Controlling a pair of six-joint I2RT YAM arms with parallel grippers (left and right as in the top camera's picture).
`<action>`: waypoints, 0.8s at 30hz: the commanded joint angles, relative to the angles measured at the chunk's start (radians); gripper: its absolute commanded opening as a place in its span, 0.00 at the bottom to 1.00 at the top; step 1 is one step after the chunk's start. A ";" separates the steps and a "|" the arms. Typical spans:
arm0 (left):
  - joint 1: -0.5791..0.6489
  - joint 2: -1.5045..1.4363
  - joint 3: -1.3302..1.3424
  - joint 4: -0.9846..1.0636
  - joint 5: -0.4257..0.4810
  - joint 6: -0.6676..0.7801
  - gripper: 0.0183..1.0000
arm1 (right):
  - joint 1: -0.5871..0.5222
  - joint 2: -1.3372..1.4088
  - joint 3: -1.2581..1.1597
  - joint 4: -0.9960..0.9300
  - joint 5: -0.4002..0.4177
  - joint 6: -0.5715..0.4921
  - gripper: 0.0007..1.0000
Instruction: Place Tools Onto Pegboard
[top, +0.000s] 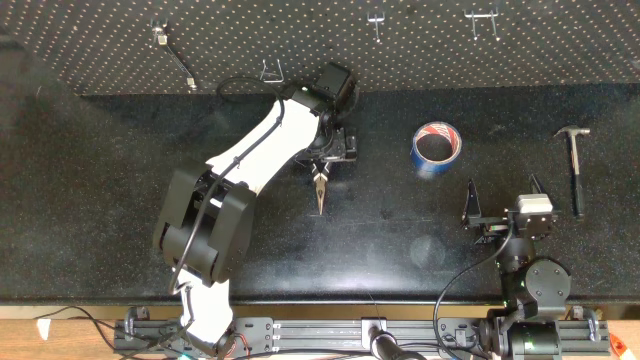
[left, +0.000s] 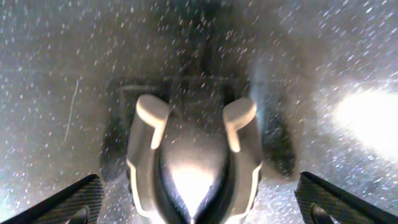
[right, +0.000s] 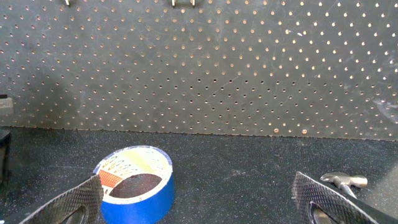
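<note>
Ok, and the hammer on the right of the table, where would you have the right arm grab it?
Probably the handle, around its middle, coming straight down from above with the jaws closing across it. The hammer lies flat, head toward the pegboard, handle pointing away from it, narrow and well clear of the tape roll.

black speckled worktop (top: 120, 200), pliers (top: 319, 195), blue tape roll (top: 436, 147), hammer (top: 575, 170) lying on it

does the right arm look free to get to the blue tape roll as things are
Probably yes: the tape roll lies ahead of the right hand, nothing between them; the hammer sits aside.
</note>
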 joint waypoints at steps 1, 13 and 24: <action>0.006 0.019 -0.004 0.006 0.008 -0.009 1.00 | 0.006 -0.011 -0.004 -0.003 0.009 -0.011 1.00; 0.005 0.019 -0.004 0.007 -0.024 -0.009 1.00 | 0.006 -0.011 -0.004 -0.003 0.009 -0.011 1.00; 0.005 0.019 -0.004 0.007 -0.044 -0.009 1.00 | 0.006 -0.011 -0.004 -0.003 0.009 -0.011 1.00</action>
